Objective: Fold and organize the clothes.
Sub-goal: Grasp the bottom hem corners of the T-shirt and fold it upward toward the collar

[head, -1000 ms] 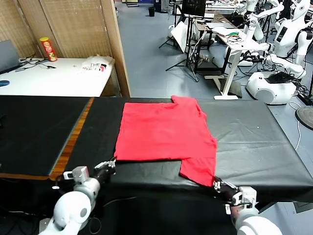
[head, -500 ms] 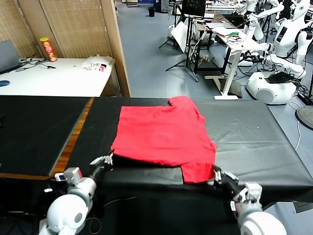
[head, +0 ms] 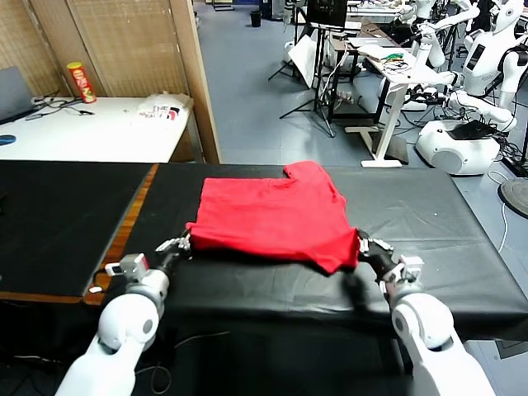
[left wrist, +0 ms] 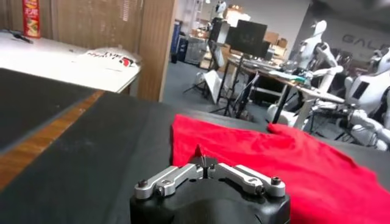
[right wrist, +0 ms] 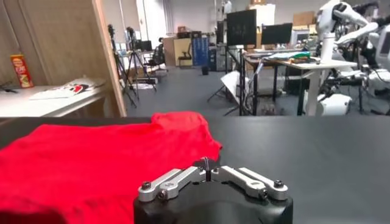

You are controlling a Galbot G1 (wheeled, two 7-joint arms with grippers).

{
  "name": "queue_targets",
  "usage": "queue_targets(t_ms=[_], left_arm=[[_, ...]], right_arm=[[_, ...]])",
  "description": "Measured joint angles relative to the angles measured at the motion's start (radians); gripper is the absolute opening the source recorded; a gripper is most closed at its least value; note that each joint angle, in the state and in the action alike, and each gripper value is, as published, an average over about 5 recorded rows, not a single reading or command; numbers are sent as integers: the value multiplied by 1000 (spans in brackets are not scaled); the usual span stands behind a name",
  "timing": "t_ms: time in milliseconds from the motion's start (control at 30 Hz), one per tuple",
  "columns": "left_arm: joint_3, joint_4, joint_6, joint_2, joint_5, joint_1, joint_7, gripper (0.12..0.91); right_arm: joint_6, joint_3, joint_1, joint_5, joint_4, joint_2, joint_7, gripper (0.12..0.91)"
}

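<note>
The red T-shirt (head: 276, 213) lay on the black worktop (head: 429, 219), its near hem lifted by both claws: left claw (head: 183, 243) and right claw (head: 363, 244) each clenched on a corner. Uneven travel could skew the fold, or thin fabric might slip free.

Bright red T-shirt (head: 272, 216) lies partly folded at the bench's centre, near hem lifted, sleeve toward 12 o'clock

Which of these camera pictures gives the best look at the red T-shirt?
The head view: it shows the whole red T-shirt on the black table, with both grippers pinching its near edge. The left wrist view and right wrist view each show only part of it, seen low across the cloth.
</note>
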Motion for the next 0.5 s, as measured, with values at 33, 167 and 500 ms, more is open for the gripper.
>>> queue_targets(t_ms=[33,167,500], left_arm=[[2,7,0,0,4,-4,0,125],[11,33,-2,0,18,-24,-2,125],[30,84,0,-9,36,-80,-9,143]], right_arm=[[1,-6,11,-4,-13,3,-1,123],[-7,-20,35,-7,-47,8,-8,123],[-125,10,-16,101,29,-47,-45,437]])
